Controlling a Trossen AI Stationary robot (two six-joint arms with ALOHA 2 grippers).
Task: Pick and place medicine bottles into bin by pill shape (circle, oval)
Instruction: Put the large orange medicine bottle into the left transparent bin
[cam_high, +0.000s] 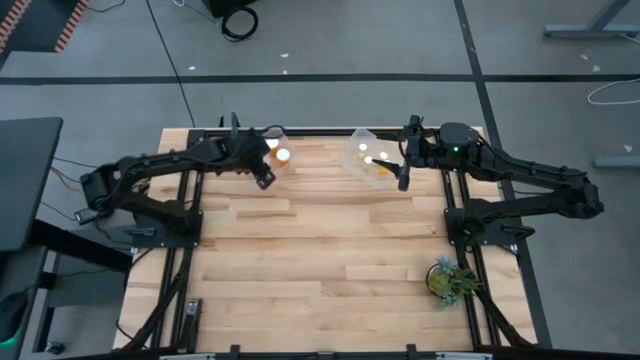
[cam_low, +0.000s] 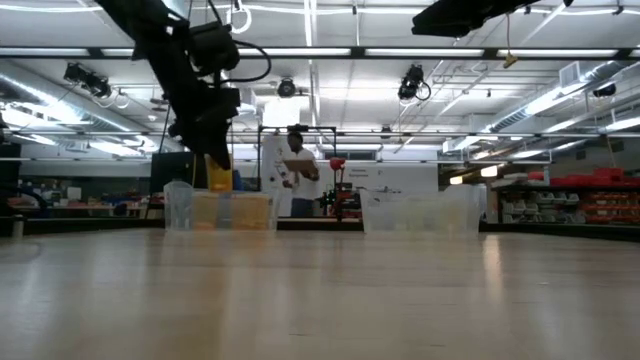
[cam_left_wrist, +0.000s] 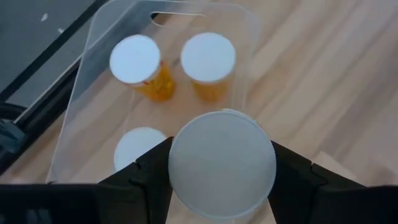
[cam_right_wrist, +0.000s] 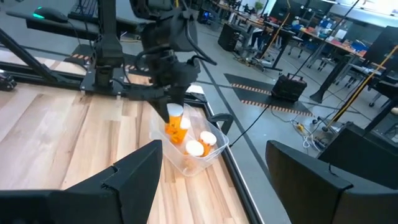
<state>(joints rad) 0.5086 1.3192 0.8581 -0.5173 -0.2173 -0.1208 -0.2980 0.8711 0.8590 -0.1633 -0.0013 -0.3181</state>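
Held medicine bottle (cam_left_wrist: 222, 164): white cap up, clamped between the left gripper's (cam_high: 264, 172) fingers (cam_left_wrist: 144, 177), hanging just above the left bin (cam_left_wrist: 81, 81). In the high view that's upper centre-left of the frame, at the far edge of the worktop (cam_high: 320, 260). The low view shows the amber body (cam_low: 218, 175) under the gripper, over the bin wall, not yet down inside.

Left bin contents, per the left wrist view: three bottles standing, caps up. Two sit side by side at the back (cam_left_wrist: 135, 60) (cam_left_wrist: 208, 58); a third (cam_left_wrist: 140, 146) is partly hidden behind the gripper finger. Pill shape can't be read from any view.

Right bin (cam_high: 367, 158), upper centre-right in the high view: at least two white caps showing with some orange. I can't tell the exact count.

No loose bottles visible anywhere on the worktop, so my read is this is the last one, or close to it.

Right gripper (cam_high: 404, 176): fingers spread wide, nothing between them, parked beside the right bin. Idle.

Step in hand: placement into the left bin.

Next move, as I judge it: lower into the free spot near the front of the bin, clear of the three caps, then release and lift straight up. The gap is tight, so clipping the partly hidden bottle is the main risk.

Plant (cam_high: 447, 279) at lower right is not involved.
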